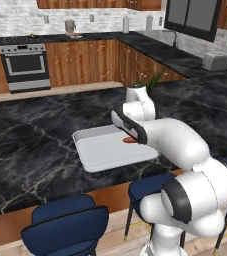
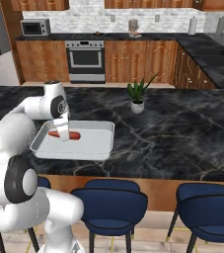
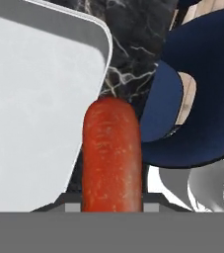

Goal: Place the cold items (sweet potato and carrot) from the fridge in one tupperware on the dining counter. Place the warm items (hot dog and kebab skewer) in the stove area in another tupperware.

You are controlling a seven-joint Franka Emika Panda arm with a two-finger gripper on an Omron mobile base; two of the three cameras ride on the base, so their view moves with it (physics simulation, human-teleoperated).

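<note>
A white, shallow tupperware (image 1: 105, 152) (image 2: 91, 143) (image 3: 34, 99) lies on the dark marble dining counter near its front edge. My gripper (image 2: 63, 131) (image 3: 112, 205) is shut on a reddish hot dog (image 1: 130, 140) (image 2: 73, 135) (image 3: 112, 153). It holds the hot dog level and low over the tupperware. In the right base view the hot dog hangs over the left part of the tupperware. The hand view looks along the hot dog, which lies beside the rounded rim. In the left base view my own forearm hides the fingers.
Blue stools (image 1: 67, 222) (image 2: 111, 200) (image 3: 182, 99) stand under the counter's front edge. A potted plant (image 2: 137, 99) (image 1: 155, 80) sits on the counter beyond the tupperware. The stove (image 1: 25, 65) (image 2: 85, 59) and a toaster (image 1: 216, 61) are at the back counters.
</note>
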